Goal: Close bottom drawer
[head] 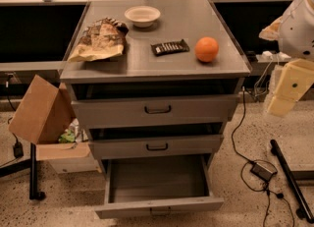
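The bottom drawer (159,205) of the grey metal cabinet (235,66) is pulled far out toward me. Its wide shallow tray is empty, and its small dark handle (160,212) sits on the low front panel. The middle drawer (157,147) and top drawer (157,109) above it each stand slightly ajar. My gripper (287,93), cream-coloured on a white arm, hangs at the right edge of the view. It is higher than the cabinet top, well to the right of the cabinet and above the bottom drawer. It touches nothing.
On the cabinet top lie a white bowl (142,15), a crumpled chip bag (99,40), a dark snack bar (170,47) and an orange (206,49). A cardboard box (41,109) by a black table leg is at the left. Cables with a power brick (263,170) and a black bar (289,177) lie on the floor at the right.
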Tool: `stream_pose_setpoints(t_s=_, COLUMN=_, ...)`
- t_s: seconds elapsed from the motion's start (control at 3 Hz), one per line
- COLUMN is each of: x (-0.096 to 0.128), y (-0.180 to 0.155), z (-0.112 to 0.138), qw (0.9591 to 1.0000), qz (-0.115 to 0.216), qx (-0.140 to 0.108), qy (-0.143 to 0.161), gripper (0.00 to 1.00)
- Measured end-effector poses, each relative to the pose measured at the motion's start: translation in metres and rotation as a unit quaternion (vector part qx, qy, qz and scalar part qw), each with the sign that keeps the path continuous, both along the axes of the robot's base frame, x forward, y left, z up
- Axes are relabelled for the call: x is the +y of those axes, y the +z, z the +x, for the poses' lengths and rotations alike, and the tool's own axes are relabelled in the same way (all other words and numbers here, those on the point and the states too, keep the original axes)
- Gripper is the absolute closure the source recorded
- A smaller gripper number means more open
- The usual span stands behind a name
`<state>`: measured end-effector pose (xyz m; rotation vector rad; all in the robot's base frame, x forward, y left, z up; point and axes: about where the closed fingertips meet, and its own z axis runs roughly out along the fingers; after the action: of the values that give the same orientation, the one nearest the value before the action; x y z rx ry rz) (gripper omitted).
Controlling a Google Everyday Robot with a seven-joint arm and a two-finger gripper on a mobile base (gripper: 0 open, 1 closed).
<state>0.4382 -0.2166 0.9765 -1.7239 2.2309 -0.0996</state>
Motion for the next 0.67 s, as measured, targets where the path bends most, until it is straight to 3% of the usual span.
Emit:
stream_pose_setpoints(t_s=0.33, x=0.0, y=0.0, z=0.0, qw=1.0, qz=0.0, qx=0.0, qy=0.0, gripper=0.0)
stream_pose_setpoints(t_s=0.67, x=0.006, y=-0.024, z=-0.002, qw=0.9997, qz=-0.021, qx=0.0, qy=0.011, gripper=0.0)
